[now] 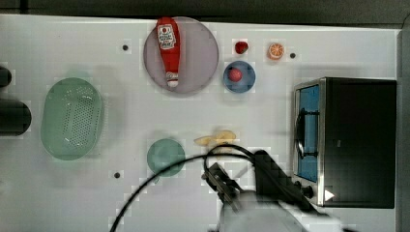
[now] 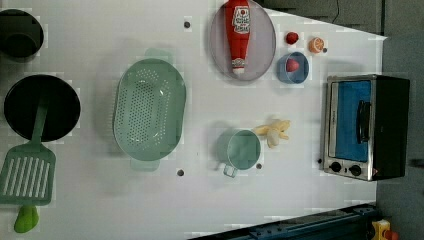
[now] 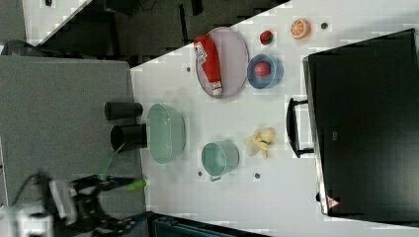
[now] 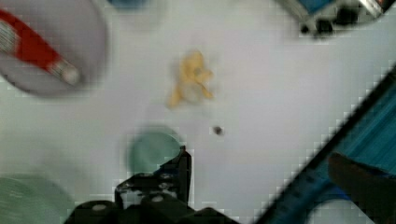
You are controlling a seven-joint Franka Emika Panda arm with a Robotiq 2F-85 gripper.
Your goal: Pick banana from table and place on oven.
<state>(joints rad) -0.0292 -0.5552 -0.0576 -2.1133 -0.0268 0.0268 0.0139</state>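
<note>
Plainly, the gripper [image 4: 180,163] hangs wide open and empty, well short of the banana [image 1: 216,139] lying on the table [image 1: 121,116] between the cup [image 1: 166,156] and the oven [image 1: 360,140], so a careless descent could clip that cup or nudge the fruit aside.

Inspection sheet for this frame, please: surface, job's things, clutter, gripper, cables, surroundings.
Surface: white table, small dark holes.
Job's things: banana on the table between green cup and oven; oven top bare.
Clutter: ketchup bottle on a plate, blue bowl, orange slice, colander, spatula.
Gripper: gripper above the table, holding nothing, fingers open.
Cables: black cable over the table.
Surroundings: grey panel.
</note>
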